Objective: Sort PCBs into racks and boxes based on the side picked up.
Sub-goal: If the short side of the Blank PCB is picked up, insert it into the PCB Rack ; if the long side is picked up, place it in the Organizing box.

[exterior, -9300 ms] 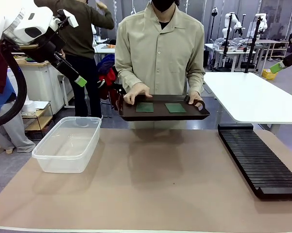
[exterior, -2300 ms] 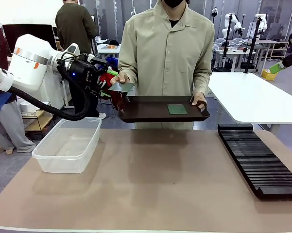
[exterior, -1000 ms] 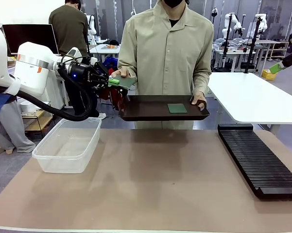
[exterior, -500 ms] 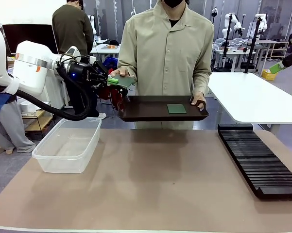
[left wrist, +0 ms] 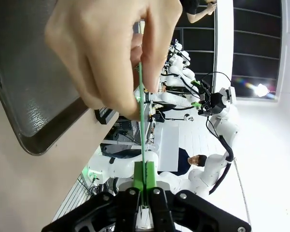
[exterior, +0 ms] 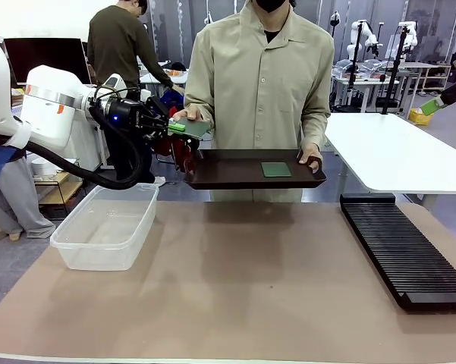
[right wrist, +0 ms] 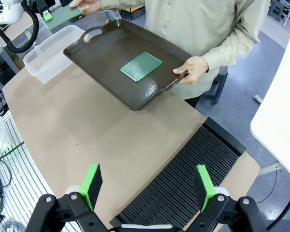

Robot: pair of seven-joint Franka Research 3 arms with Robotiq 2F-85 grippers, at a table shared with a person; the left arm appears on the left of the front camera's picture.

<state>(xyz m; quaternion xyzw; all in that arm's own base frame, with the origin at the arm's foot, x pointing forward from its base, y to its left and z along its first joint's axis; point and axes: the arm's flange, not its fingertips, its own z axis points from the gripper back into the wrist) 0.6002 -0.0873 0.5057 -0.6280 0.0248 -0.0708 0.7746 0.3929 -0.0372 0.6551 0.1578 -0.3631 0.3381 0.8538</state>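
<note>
Left gripper (exterior: 176, 127) was clamped on one edge of a PCB (exterior: 195, 127) that the person's hand (exterior: 184, 114) held by its other edge, just off the tray's (exterior: 235, 179) left end; thin, stiff and light, it probably needed only that edge pinch.

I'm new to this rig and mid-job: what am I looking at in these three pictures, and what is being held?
Two white robot arms work at a table across from a person. The front picture looks across the table. The other two come from a camera on each arm's wrist. The left hand is shut on the edge of a green PCB, which the person's hand also grips. The person carries a dark tray with a second PCB lying on it. On the table sit a clear box and a black rack. The right hand is open and empty, looking down on the rack.
</note>
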